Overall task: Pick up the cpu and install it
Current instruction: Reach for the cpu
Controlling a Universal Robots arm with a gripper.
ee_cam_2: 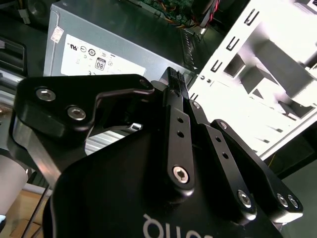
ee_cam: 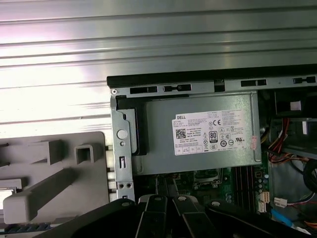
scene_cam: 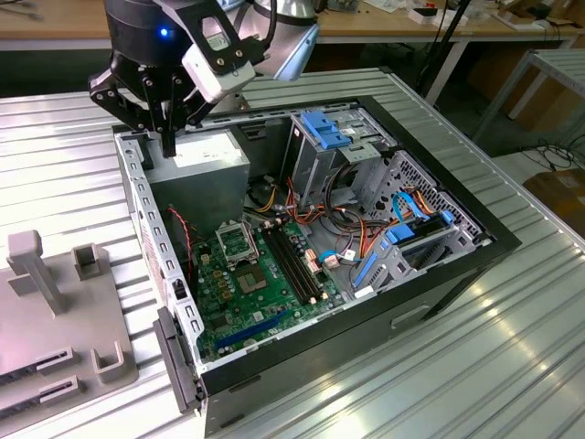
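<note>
My gripper hangs over the far left corner of the open computer case, above the power supply. Its black fingers stand together with nothing seen between them. In the second wrist view the fingers point at the case's metal rim. A pale silvery flat square, which looks like the cpu, lies on the grey fixture in the first wrist view, well to the side of the gripper. The cpu socket sits on the green motherboard, between the power supply and the memory slots.
The case lies on its side on a ribbed metal table. Drive cages with blue clips and loose cables fill the exterior view's right half of the case. The grey fixture with upright pegs stands at the exterior view's left.
</note>
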